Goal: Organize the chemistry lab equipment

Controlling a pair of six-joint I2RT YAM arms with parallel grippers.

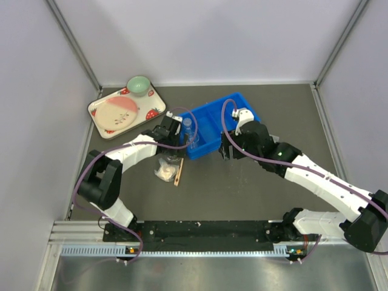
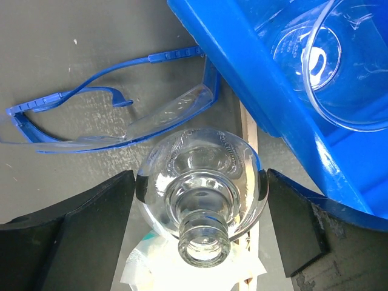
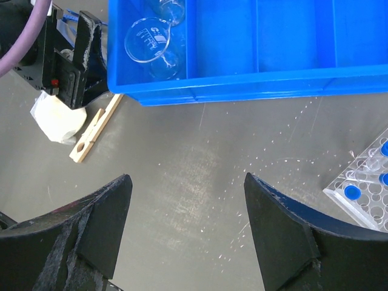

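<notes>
My left fingers (image 2: 103, 212) are closing on a clear glass flask (image 2: 201, 194) across its round belly, neck pointing back at my wrist camera. The flask stands just outside the blue bin (image 1: 218, 124), beside its outer wall and not yet over it. Around the flask, on the table (image 1: 242, 188), lie blue safety glasses (image 2: 121, 121), a wooden clip (image 3: 94, 130) and a white wad (image 3: 57, 118). My right fingers (image 3: 97, 224) are spread wide and hold nothing, hovering on the near side of the bin, with a test-tube rack (image 3: 364, 182) off to one side.

The grip worries me. It is two flat pads on a smooth curved bulb, so I judge the flask could swivel or slide out if I tilt or jolt it. If it falls once lifted, it would land on the glasses or the clip.

The bin wall is the next hazard: too low a pass would knock the flask against the rim.

A beaker (image 2: 339, 66) already sits in the nearest compartment, so a careless release could bring glass down on glass.
</notes>
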